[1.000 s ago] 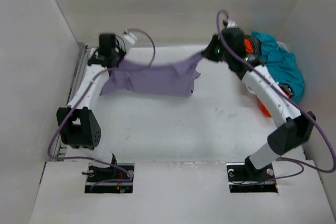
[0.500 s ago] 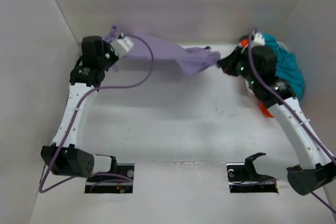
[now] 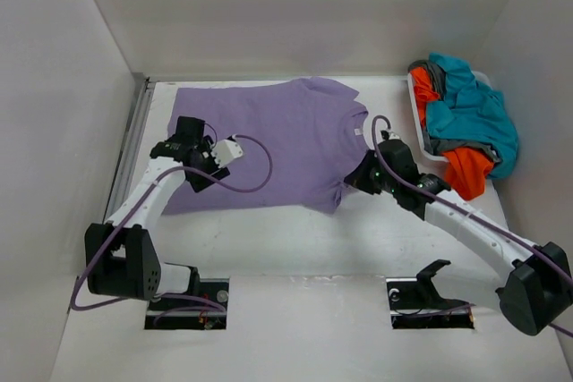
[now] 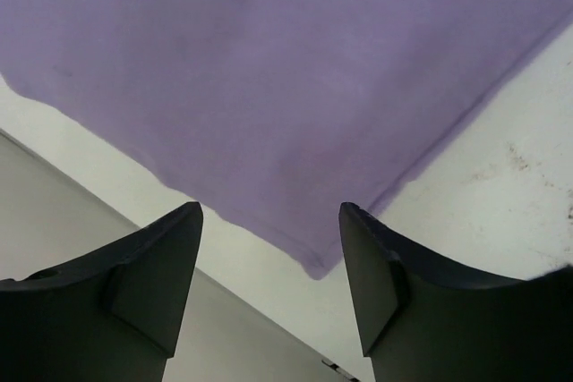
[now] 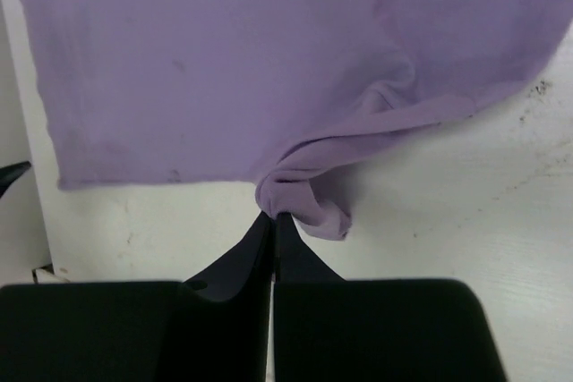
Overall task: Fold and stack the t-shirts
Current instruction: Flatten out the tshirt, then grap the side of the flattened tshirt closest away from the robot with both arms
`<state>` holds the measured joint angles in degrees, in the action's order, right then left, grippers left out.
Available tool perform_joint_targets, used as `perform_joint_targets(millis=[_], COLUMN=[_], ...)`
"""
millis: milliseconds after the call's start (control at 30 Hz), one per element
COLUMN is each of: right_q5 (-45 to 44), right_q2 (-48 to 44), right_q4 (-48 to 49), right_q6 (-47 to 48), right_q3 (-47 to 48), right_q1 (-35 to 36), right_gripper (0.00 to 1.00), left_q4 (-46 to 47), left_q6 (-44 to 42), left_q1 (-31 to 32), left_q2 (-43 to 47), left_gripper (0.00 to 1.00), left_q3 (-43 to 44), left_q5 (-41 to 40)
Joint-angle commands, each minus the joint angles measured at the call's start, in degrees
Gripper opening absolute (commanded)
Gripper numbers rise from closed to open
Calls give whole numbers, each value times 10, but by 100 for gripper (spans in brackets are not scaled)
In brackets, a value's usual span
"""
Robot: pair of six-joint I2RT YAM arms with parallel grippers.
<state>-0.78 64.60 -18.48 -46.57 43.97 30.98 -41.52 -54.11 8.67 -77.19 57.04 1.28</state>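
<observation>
The lavender t-shirt [image 3: 269, 140] lies spread flat on the table, collar to the right. My left gripper [image 3: 195, 181] hovers over its near left part. In the left wrist view this gripper [image 4: 269, 212] is open, with a corner of the lavender shirt [image 4: 286, 87] lying loose below the fingers [image 4: 161, 266]. My right gripper [image 3: 354, 178] is shut on the shirt's bunched near right corner, and the right wrist view shows the gripper [image 5: 273, 214] pinching the lavender cloth [image 5: 269, 60]. Teal [image 3: 470, 109], orange [image 3: 466, 167] and dark grey [image 3: 433, 72] t-shirts are heaped at the far right.
A white mesh basket [image 3: 414, 100] at the far right holds the heaped shirts, which spill over its near edge. White walls close in the table on the left, back and right. A metal rail [image 3: 132, 145] runs along the left edge.
Both arms have brought the lavender shirt down from the air and drawn it toward me, so it now lies flat. The left gripper has opened and let go of it.
</observation>
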Motion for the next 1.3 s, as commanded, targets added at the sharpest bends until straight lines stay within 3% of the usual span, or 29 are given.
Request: perform_joint_targets(millis=[0,200,367,500,600,633,833,1000,1033,1067,1267], right_q5=[-18,-22,-19,-26,-45,-55,-133,-147,-136,-138,-122], right_q2=[-19,-64,-84,-112,-155,-172,-234,-174,-89,-76,-42], right_q4=[63,63,53,-15,-77,-99,-186,-142,-136,-135,-64], right_q6=[-14,-19,-32,-62,-87,-95,-101,-43,-52,-64,-93], right_q3=[-1,-50,-90,-127,-154,-161,-154,-104,-79,-77,-98], right_q1=[3,-16,-14,-17,-13,-10,3,45,76,88,99], right_gripper=[1,3,7,21,42,48,55,56,58,58,60], left_q4=[-48,-45,-5,66,114,127,174,224,278,286,299], left_q6=[-35,-114,-156,-172,-173,-169,-154,-153,-157,-155,-153], left_q1=[-22,-75,-65,-50,-51,-52,-69,-70,-73,-71,-68], left_q2=[43,27,27,16,-4,-10,-29,-33,-32,-30,-5], left_gripper=[62,61,61,62,62,67,66,53,34,28,11], left_q3=[-21,-103,-160,-212,-229,-228,-240,-255,-267,-269,-293], left_q5=[0,-128,-159,-179,-204,-209,-207,-202,-197,-197,-192])
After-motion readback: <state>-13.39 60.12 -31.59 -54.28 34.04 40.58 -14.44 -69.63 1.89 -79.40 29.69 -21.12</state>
